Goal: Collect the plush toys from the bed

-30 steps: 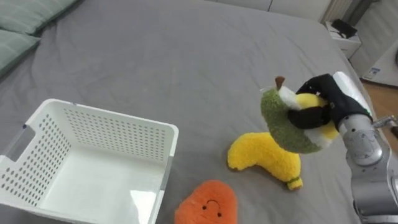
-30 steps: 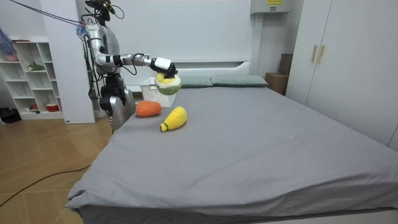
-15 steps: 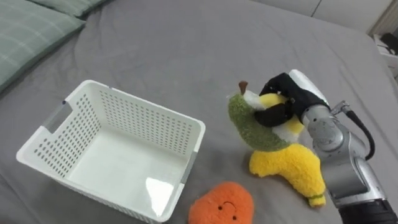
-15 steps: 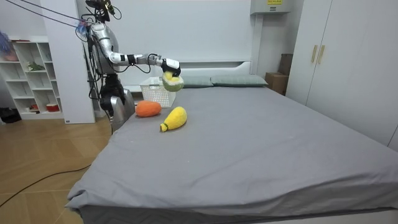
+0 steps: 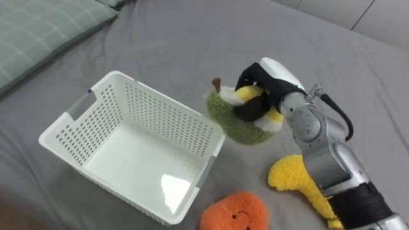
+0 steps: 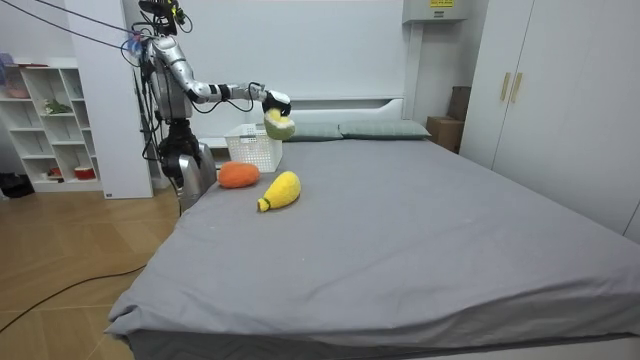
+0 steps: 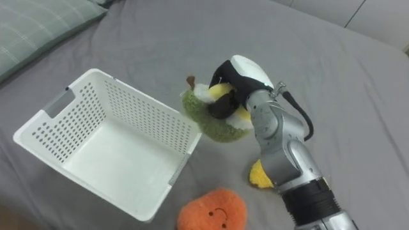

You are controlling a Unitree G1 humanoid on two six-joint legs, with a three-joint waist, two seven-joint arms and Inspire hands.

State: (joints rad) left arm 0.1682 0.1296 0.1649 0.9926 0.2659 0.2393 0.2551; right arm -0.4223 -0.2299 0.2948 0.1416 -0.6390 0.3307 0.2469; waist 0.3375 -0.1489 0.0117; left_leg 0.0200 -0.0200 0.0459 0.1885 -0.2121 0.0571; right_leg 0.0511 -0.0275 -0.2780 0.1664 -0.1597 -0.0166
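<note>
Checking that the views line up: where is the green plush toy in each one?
Left eye view: green plush toy just right of centre, in the right robot hand, beside the white basket.
Right eye view: centre, beside the basket.
Room view: upper left, by the basket.
Shared landmark: the white basket.

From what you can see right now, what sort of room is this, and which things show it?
Most likely a bedroom: a wide bed under a grey sheet, pillows at its head, and tall wardrobe doors beside it.
</note>
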